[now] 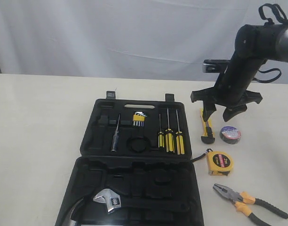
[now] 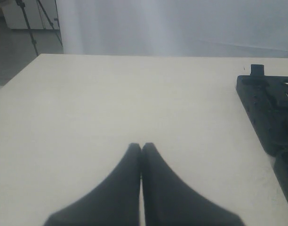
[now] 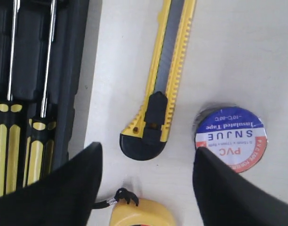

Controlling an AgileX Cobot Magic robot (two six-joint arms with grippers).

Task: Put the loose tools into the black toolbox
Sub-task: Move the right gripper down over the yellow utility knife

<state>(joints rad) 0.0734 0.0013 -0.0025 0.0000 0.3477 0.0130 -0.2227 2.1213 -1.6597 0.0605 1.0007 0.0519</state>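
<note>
Right of the black plastic toolbox [image 1: 94, 136] lies a ribbed yellow-black utility knife [image 3: 164, 80] beneath the right gripper's [image 1: 217, 118] wide-spread jaws.

Exterior view: soft, even, diffuse light; faintly hazy, low contrast. The table [image 1: 40, 117] is pale and free of glare; thin soft shadows lie beneath the pliers [image 1: 250, 200] and tape measure [image 1: 220, 163]. Interior of the toolbox [image 1: 90, 141] is dark, detail lost in the black; small glint on the wrench [image 1: 108, 200].
Left wrist view: milky, washed out, bright backdrop; left hand [image 2: 141, 147] is a soft-edged dark mass, out of focus.
Right wrist view: sharpest; tape roll [image 3: 231, 139] label is legible, with soft shadow at its rim; right hand [image 3: 148, 149] is a blurred silhouette.
</note>
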